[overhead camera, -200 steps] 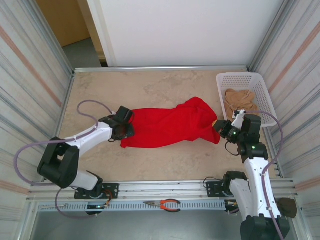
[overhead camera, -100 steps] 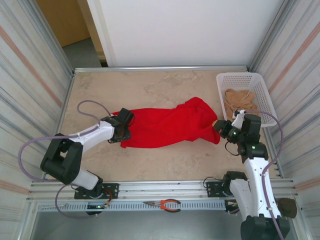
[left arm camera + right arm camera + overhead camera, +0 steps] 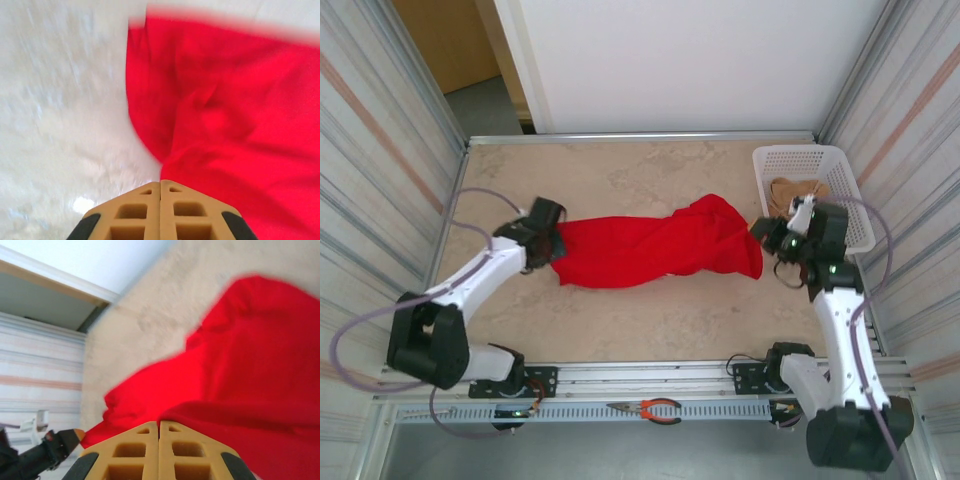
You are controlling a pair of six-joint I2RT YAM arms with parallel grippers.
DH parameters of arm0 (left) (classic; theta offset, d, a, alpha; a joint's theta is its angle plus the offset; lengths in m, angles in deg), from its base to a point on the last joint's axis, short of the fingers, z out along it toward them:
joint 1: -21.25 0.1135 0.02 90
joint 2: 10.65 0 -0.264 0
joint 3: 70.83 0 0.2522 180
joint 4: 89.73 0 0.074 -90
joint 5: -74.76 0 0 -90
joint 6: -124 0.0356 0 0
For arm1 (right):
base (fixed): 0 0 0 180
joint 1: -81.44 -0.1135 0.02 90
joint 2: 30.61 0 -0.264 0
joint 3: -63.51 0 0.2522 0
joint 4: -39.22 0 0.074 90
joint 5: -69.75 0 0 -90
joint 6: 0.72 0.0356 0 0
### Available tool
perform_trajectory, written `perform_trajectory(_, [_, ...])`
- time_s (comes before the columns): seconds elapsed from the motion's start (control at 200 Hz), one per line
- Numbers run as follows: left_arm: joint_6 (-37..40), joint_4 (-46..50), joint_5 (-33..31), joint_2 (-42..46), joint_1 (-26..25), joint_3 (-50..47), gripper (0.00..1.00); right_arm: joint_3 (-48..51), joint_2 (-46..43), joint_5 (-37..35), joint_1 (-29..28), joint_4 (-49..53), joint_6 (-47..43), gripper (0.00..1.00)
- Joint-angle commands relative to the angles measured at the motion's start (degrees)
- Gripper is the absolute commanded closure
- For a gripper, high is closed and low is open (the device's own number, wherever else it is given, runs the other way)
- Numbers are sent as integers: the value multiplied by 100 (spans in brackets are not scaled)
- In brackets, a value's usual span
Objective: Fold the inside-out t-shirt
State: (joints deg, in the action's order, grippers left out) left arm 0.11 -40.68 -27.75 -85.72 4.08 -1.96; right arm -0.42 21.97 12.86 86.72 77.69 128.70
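Top view, garment: the bright red cotton t-shirt (image 3: 655,250) lies bunched into a long band across the middle of the beige stone-patterned table (image 3: 650,175), stretched from one arm to the other, its right end bulkier and more rumpled.
Top view, left gripper (image 3: 552,248): at the band's left end, touching the cloth; from above I cannot tell how the jaws stand.
Top view, right gripper (image 3: 760,232): at the band's right end, against the rumpled cloth.
Top view, surroundings: a white plastic lattice basket (image 3: 800,158) stands at the far right corner with a tan-beige cloth (image 3: 790,190) inside; red-handled pliers (image 3: 655,408) lie on the metal rail at the near edge.
Left wrist view, left gripper: the tan lattice fingers (image 3: 135,212) are pressed together, clenched on a fold of the t-shirt (image 3: 225,110) that runs down to their tips (image 3: 160,184).
Left wrist view, ground: pale table (image 3: 60,100) on the left, blurred.
Right wrist view, right gripper (image 3: 159,424): jaws pressed together, red cloth draped right over their tips, grasping the t-shirt (image 3: 250,350).
Right wrist view, garment: spreads away over the table (image 3: 165,315) toward the left gripper.
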Motion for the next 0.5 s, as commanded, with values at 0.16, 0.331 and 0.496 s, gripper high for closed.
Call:
perform_trajectory(0.16, [467, -425, 1903, 509, 1413, 3368, 100, -4064, 1788, 794, 957, -1104, 952, 100])
perform_trajectory(0.331, [300, -526, 2285, 335, 1552, 4406, 100, -4803, 1989, 964, 1256, -1498, 1571, 100])
perform_trajectory(0.496, [222, -551, 2478, 360, 1673, 4451, 100, -4775, 1870, 1065, 1412, -1504, 1657, 100])
